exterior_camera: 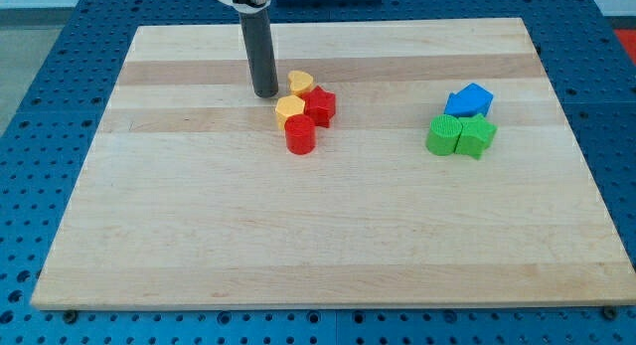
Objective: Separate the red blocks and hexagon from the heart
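Observation:
A yellow heart [300, 84] lies at the board's upper middle. Just below it sit a yellow hexagon [289, 110], a red star [320, 106] to its right, and a red cylinder [300, 135] below them. These blocks touch in a tight cluster. My tip [265, 92] rests on the board just left of the heart and above left of the hexagon, a small gap from both.
At the view's right a blue block [468, 99] sits above two green blocks, one [443, 136] on the left and one [476, 136] on the right, all touching. The wooden board [199, 236] lies on a blue perforated table.

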`<state>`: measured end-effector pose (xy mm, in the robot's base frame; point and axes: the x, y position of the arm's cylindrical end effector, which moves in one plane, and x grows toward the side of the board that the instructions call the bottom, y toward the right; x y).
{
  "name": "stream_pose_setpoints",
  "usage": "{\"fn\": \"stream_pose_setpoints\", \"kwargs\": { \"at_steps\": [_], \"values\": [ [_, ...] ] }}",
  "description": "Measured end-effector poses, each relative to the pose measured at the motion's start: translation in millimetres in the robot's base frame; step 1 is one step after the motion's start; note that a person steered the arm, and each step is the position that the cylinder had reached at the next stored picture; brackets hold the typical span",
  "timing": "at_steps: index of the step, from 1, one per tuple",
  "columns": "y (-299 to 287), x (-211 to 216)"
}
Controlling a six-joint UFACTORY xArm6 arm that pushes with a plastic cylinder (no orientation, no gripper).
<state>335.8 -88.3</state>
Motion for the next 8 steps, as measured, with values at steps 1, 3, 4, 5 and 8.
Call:
{"fn": "stream_pose_setpoints", "kwargs": {
  "at_steps": [1,3,4,5,8],
  "values": [
    [0.0,0.0],
    [-1.8,-0.8],
    [-2.1,-13.7],
    [3.2,-40.1],
    [105.0,22.6]
  ]
}}
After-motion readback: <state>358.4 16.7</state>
